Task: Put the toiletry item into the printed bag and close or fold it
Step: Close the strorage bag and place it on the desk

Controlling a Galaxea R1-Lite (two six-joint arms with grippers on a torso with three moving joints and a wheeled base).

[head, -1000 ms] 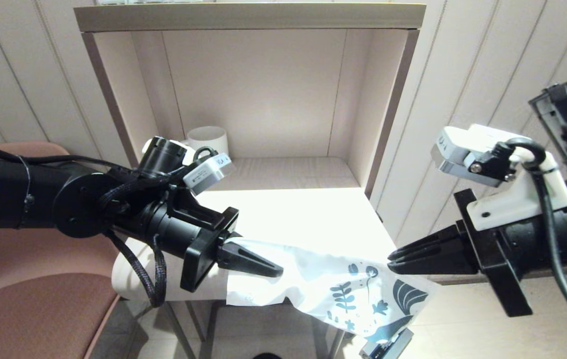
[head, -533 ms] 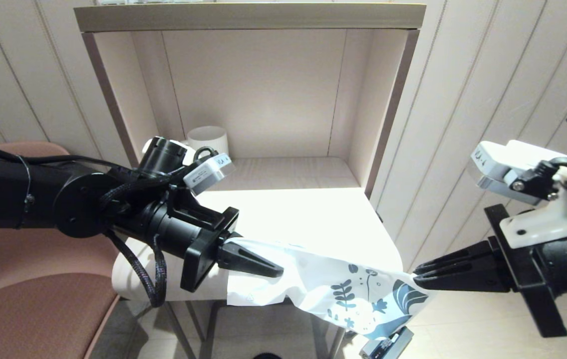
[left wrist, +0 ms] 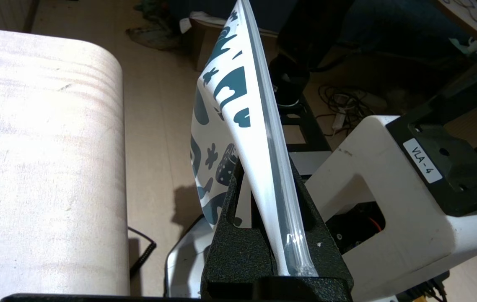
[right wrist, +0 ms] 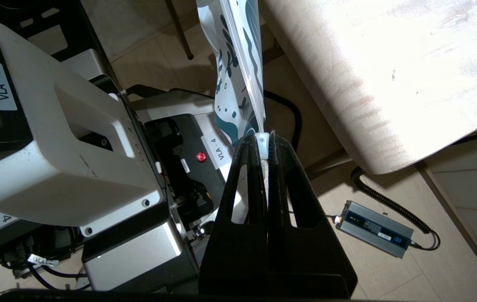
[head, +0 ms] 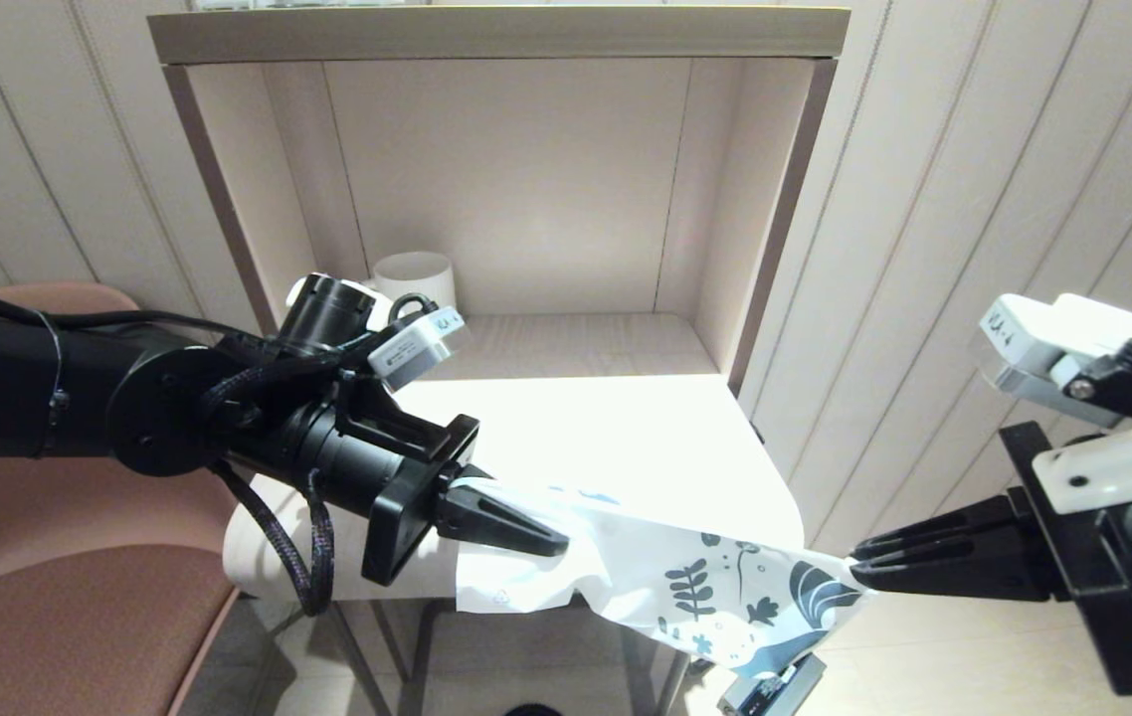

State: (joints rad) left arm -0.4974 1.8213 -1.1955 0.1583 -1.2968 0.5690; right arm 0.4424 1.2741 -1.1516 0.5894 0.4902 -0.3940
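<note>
off the table (head: 626,438) edge, printed bag (head: 685,587) stretched lengthwise between left end effector (head: 556,542) and right end effector (head: 859,575), both clenched on it

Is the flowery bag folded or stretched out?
Stretched out: the bag hangs taut between the left gripper and right gripper, each pinching one end.

The bag (head: 665,587) is a white translucent pouch with dark blue leaf prints at one end, stretched nearly level between the left gripper (head: 556,544), pinching its plain end, and the right gripper (head: 859,575), pinching the zip strip (right wrist: 262,144) at the printed end.
</note>
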